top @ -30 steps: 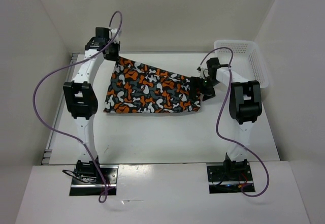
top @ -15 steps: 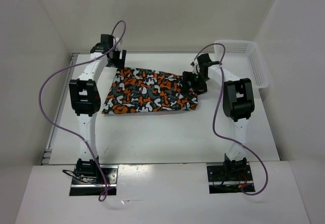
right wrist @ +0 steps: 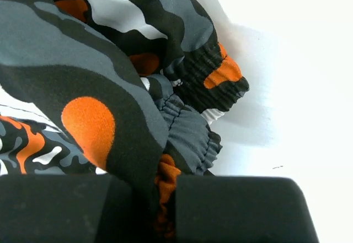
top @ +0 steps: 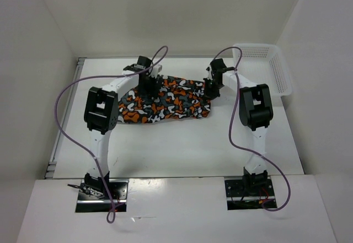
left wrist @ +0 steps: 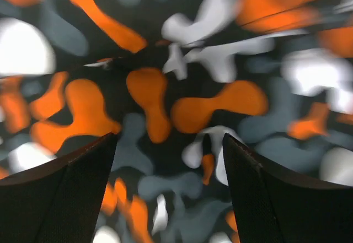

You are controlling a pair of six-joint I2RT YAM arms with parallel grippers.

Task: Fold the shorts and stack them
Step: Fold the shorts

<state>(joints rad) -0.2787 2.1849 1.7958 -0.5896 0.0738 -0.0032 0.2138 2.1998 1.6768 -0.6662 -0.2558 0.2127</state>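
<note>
With the right claw (right wrist: pixel 165 199) pinching the shorts (top: pixel 171 102), the open left claw (left wrist: pixel 168 160) should grab its side, then both lift together.

Inventory, by count.

- Soft cloth shorts (top: pixel 165 101) printed in orange, black, grey and white blotches: one pair.
- White plastic mesh basket (top: pixel 282 72): one.
- White-and-black jointed robot arms: two, the left arm (top: pixel 102 116) and the right arm (top: pixel 253 108).
- Purple cables: two, the left cable (top: pixel 59 116) and the right cable (top: pixel 230 135).
- White table (top: pixel 182 144): one.
</note>
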